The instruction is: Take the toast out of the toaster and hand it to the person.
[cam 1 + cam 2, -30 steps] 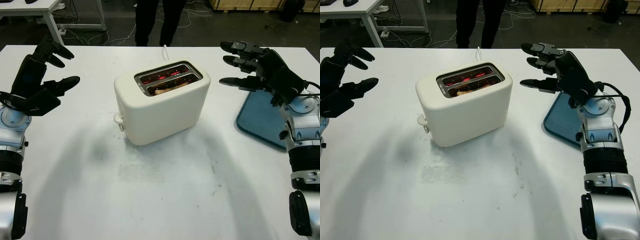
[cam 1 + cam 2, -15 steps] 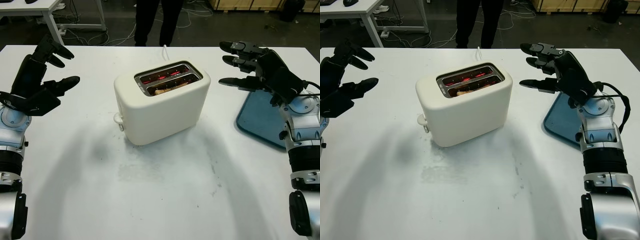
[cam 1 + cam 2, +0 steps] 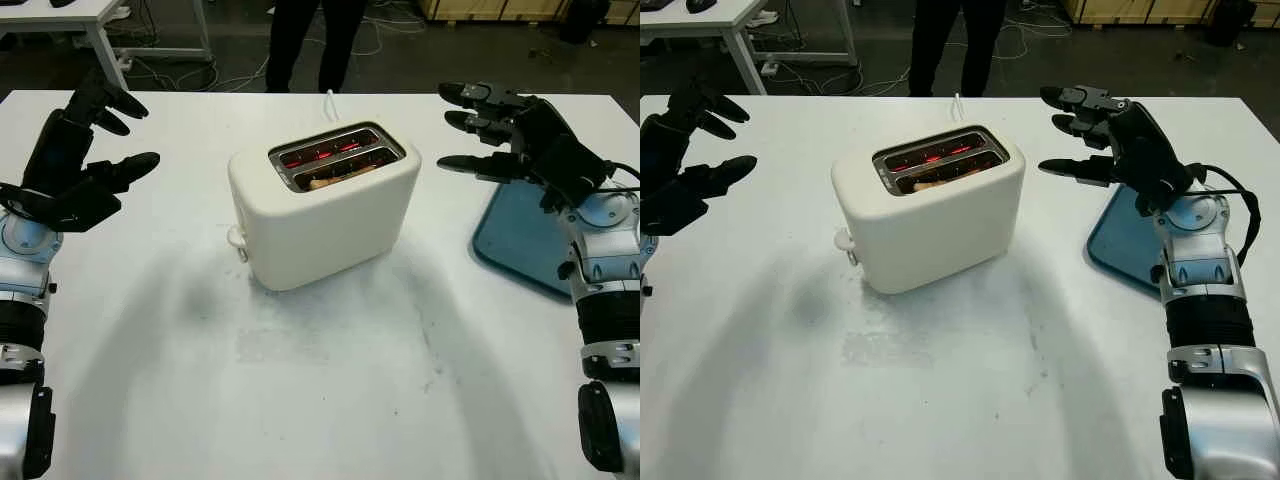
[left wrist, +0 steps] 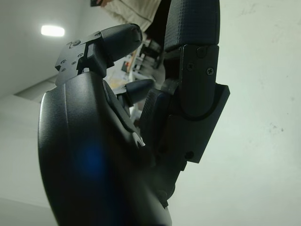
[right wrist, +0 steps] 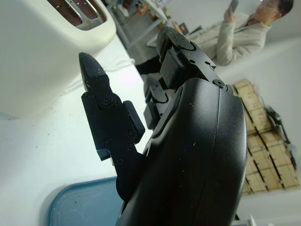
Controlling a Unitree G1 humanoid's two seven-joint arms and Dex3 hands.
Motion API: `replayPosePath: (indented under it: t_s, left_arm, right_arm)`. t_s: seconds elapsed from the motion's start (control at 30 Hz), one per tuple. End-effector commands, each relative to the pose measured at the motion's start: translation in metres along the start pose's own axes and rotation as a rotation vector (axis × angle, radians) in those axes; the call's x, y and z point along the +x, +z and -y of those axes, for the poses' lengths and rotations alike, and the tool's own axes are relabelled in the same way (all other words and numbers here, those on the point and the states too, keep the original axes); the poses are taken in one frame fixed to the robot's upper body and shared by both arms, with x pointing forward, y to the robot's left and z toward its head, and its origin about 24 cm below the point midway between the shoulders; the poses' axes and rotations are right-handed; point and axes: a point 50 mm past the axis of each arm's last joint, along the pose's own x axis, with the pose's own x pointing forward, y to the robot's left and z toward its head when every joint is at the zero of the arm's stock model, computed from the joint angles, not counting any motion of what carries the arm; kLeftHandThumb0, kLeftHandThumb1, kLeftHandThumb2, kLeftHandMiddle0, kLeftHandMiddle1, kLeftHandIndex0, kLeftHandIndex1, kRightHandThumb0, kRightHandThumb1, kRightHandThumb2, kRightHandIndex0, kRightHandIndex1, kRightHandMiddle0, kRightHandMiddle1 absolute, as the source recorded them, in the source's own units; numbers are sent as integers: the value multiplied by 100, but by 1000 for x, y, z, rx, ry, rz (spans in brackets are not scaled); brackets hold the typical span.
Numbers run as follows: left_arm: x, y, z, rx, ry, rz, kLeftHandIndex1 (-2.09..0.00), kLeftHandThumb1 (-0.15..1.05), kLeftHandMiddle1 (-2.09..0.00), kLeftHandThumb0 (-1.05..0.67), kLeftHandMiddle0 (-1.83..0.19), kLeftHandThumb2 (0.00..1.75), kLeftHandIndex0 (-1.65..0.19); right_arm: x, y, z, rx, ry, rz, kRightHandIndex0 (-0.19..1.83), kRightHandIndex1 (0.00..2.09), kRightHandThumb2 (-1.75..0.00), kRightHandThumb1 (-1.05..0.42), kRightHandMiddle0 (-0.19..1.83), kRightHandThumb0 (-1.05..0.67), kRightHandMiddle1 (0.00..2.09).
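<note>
A cream two-slot toaster [image 3: 325, 212] stands mid-table, its slots glowing red. A slice of toast [image 3: 335, 178] sits low in the nearer slot, only its top edge showing. My left hand [image 3: 85, 165] hovers open over the table's left side, well away from the toaster. My right hand [image 3: 500, 135] is open and raised to the right of the toaster, fingertips pointing toward it with a gap between. The toaster's rim [image 5: 70, 19] appears in the right wrist view beyond my fingers [image 5: 101, 110]. A person [image 3: 310, 40] in dark trousers stands behind the table's far edge.
A blue tray [image 3: 520, 235] lies on the table under my right forearm. The toaster's white cord [image 3: 329, 98] runs off the far edge. Its lever knob [image 3: 236, 238] sticks out on the left end. Another table [image 3: 90, 20] stands at the back left.
</note>
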Motion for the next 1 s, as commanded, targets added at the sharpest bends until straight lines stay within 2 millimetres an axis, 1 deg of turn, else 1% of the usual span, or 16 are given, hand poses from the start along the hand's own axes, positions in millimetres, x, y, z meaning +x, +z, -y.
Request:
replayPosePath:
  t_s: [0.0,0.5,0.67,0.83,0.97]
  left_arm:
    - [-1,0,-1,0,3,4,-161,92,-175,-105,0,45,0]
    - [-1,0,-1,-1,8,11,-161,92,-175,-105,0,46,0]
    - [-1,0,-1,-6,12,8,-161,92,-175,-105,0,45,0]
    - [0,0,-1,-5,4,8,-160,92,-175,-105,0,45,0]
    - [0,1,-1,6,4,11,-160,92,-175,-105,0,46,0]
  right_arm:
    - [3,5,1,3,-7,35,47,1,0,-79,49,-20,1]
    - [3,5,1,-4,-7,35,48,1,0,-79,49,-20,0]
    - [3,5,1,7,-6,35,47,0,0,-79,49,-16,0]
    - [3,6,1,-1,-4,31,47,0,0,-79,49,-21,0]
    - [3,7,1,3,-5,33,47,0,0,-79,48,-18,0]
